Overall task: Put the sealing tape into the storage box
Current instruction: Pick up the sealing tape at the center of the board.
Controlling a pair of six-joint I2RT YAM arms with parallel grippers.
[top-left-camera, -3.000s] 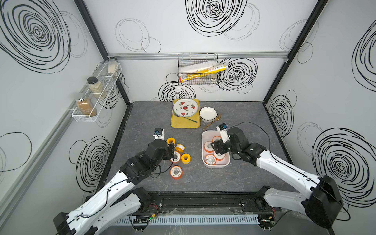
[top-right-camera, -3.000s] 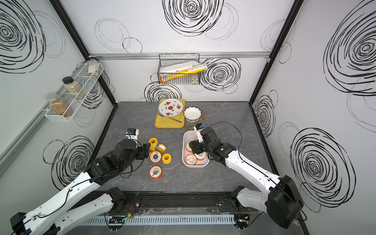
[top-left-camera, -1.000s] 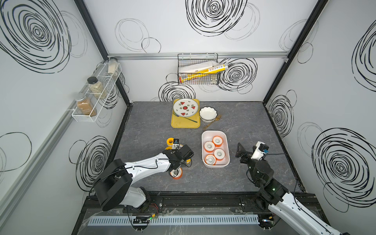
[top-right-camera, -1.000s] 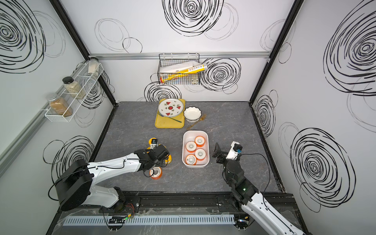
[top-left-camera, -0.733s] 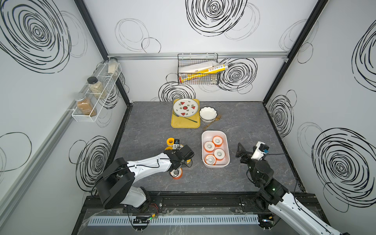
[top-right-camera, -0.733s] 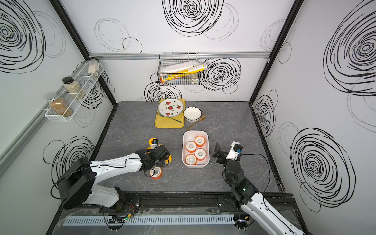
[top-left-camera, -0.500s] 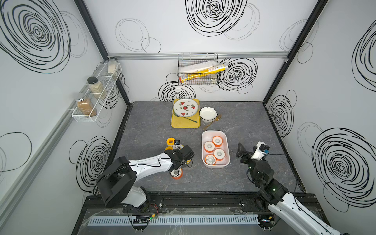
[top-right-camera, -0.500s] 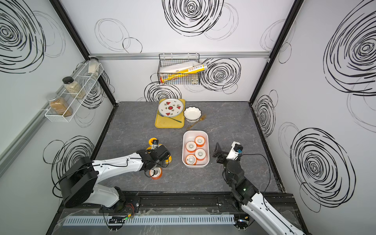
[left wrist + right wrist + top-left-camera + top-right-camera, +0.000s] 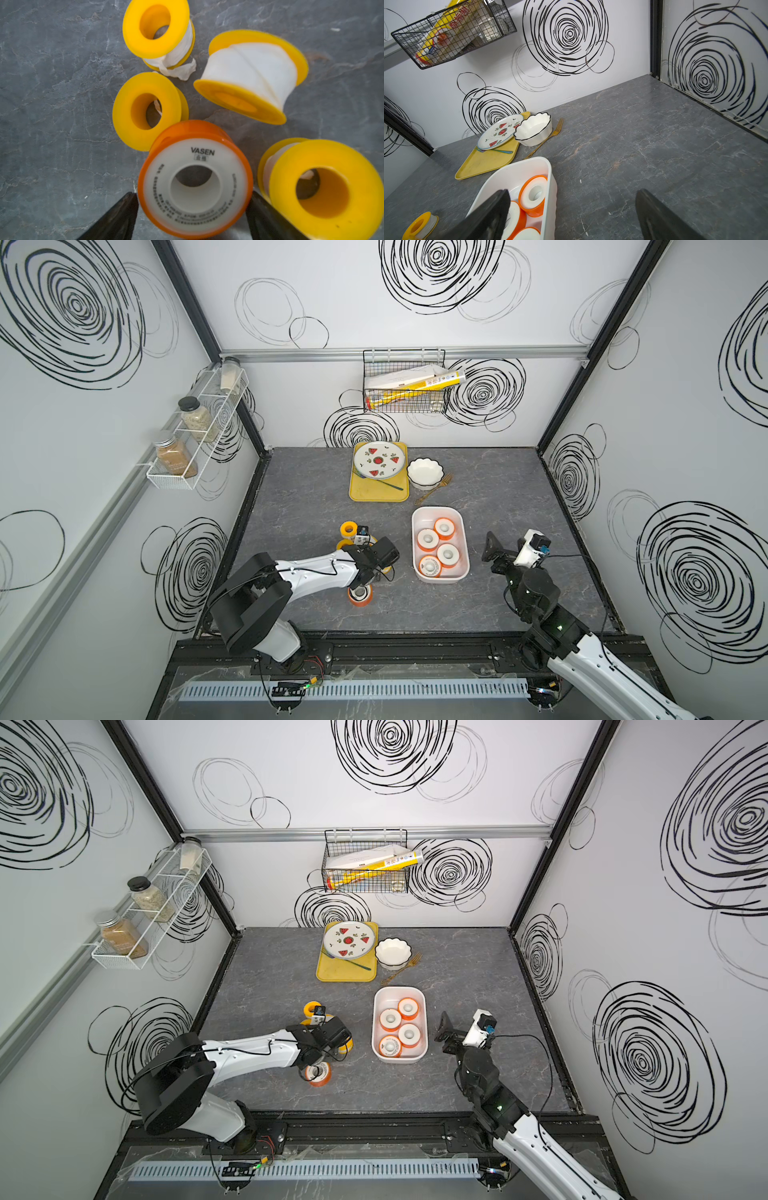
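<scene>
1. Four orange spools (image 9: 427, 539) of sealing tape already lie in the storage box (image 9: 439, 510). The box sits to the right of the left pincer (image 9: 193, 207), between it and the right pincer (image 9: 571, 197).
2. The left pincer sits low over a fifth orange spool (image 9: 195, 180), which stands hole-up on the bench (image 9: 52, 145). Its jaws are wide, one at each side of the flange. A thin gap shows at one side, so the spool looks not yet gripped.
3. Four yellow spools (image 9: 145, 110) crowd around the pincer, three just beyond its fingertips. The fourth (image 9: 320, 182) is right beside one jaw, and one (image 9: 249, 76) has tipped onto its side.
4. To grip well, I judge the jaws should close evenly across the spool's widest part. Off centre, the round flange could squirt forward into the yellow spool nearest it.
5. A straight lift before swinging right would avoid dragging neighbours or catching the loose tape tail ahead.
6. The right pincer hangs wide and empty just beside the box, on the side away from the left pincer. It looks clear of the drop path.
7. The free end of the box seems the safest place to set the spool down.
</scene>
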